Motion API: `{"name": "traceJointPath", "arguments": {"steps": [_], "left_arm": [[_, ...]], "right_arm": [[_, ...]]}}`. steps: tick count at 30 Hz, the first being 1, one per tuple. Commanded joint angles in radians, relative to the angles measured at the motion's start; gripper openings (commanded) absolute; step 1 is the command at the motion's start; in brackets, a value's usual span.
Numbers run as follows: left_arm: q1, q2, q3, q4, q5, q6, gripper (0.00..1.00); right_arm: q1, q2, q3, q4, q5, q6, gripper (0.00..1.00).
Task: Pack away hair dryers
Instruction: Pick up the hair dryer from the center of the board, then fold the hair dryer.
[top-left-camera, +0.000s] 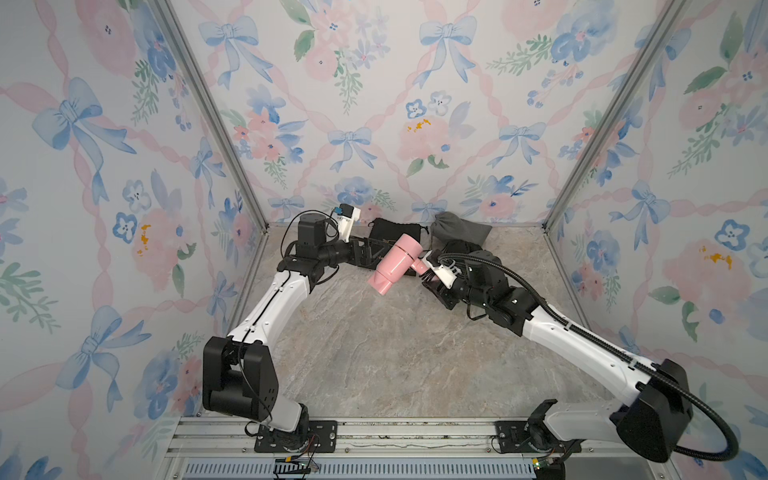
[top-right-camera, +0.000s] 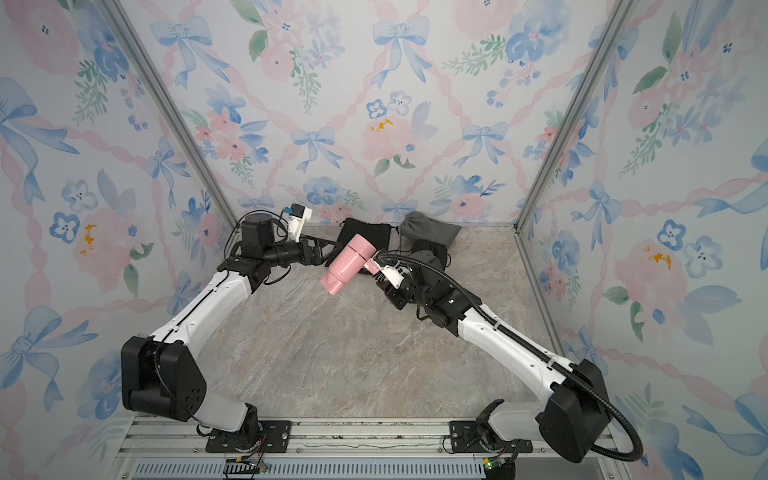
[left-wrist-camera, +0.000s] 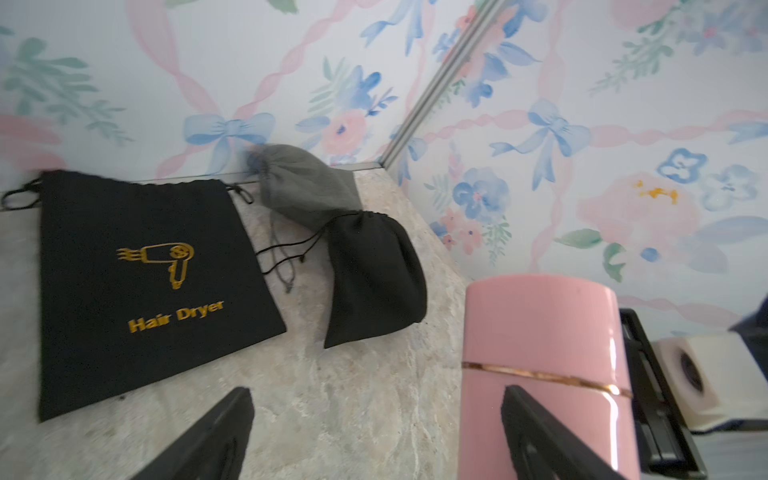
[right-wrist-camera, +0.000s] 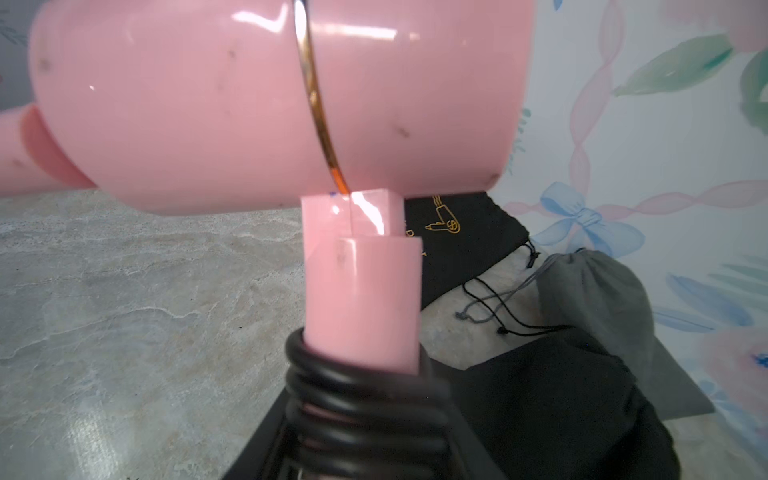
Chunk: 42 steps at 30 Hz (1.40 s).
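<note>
Pink dryer (right-wrist-camera: 249, 104), apparently gripped; grey pouch (right-wrist-camera: 594, 291) behind.

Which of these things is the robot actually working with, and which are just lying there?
In the job: pink hair dryer, held by its handle in the right hand; open left hand near it; flat black "Hair Dryer" pouch, probably its bag.
Lying about: bulging grey pouch; bulging black pouch.

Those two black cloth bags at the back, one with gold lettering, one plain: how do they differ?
The black drawstring pouch with gold print lies flat and looks empty; the plain black drawstring pouch bulges as if filled. The printed pouch's mouth is spread wide; the plain pouch's is gathered shut. Both are black cloth with cords.
</note>
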Motion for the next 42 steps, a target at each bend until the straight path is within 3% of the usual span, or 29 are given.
{"name": "traceJointPath", "arguments": {"steps": [1,8,17,29,42], "left_arm": [[-0.049,-0.005,0.064,-0.003,0.154,0.073,0.95],[-0.088,0.040,0.146,-0.003,0.215,0.043,0.96],[-0.119,0.067,0.146,-0.002,0.237,0.012,0.96],[-0.175,0.083,0.147,-0.001,0.260,-0.013,0.95],[-0.199,0.106,0.148,-0.002,0.197,-0.012,0.92]], "right_arm": [[-0.014,-0.040,-0.015,0.032,0.014,-0.057,0.29],[-0.015,-0.107,-0.057,0.033,0.049,-0.101,0.29],[-0.015,-0.197,-0.119,0.109,0.090,-0.150,0.29],[0.008,-0.189,-0.085,0.132,0.117,-0.249,0.29],[0.023,-0.144,0.014,0.064,0.083,-0.323,0.29]]}}
